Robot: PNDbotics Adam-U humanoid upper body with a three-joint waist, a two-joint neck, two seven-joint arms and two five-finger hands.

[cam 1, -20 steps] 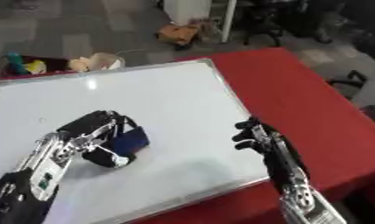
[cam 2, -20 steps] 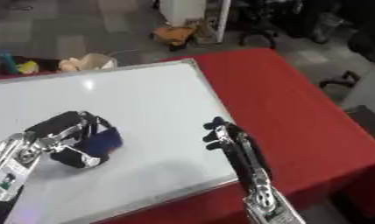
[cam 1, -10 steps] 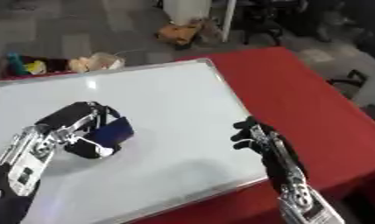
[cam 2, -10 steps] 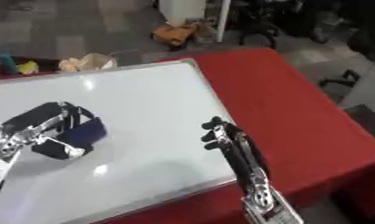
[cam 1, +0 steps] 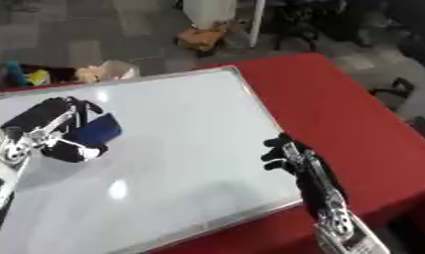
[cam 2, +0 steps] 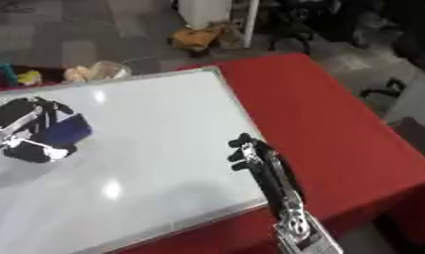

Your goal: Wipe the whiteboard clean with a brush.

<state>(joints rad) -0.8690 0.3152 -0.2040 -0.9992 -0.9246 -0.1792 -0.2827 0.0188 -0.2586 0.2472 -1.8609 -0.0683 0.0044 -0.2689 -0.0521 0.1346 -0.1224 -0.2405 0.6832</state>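
The whiteboard lies flat on the red tabletop, tilted askew in view, its silver frame running along the far edge and down the right side. Its near right corner sits close to the tabletop's front edge, and a wide band of bare red stretches to the right of the frame.

Over on the board's left part, the left hand has its fingers curled round the brush, a dark blue block held up above the white surface. The board's middle and right are open, plain white with a couple of light glares and no marks to be made out.

The right hand hovers at the board's right edge near the lower corner, fingers bent inward and holding nothing, its arm coming up from the bottom of the view. It overlaps the frame there; it does not touch the frame.

Beyond the tabletop's far edge lies grey floor. A few coloured toys and a pale bundle sit by the far left, an orange-brown thing lies further back beside a white cabinet, and black chairs stand at the upper right. Another chair shows at the right edge past the tabletop. All of it stays well apart from the board.
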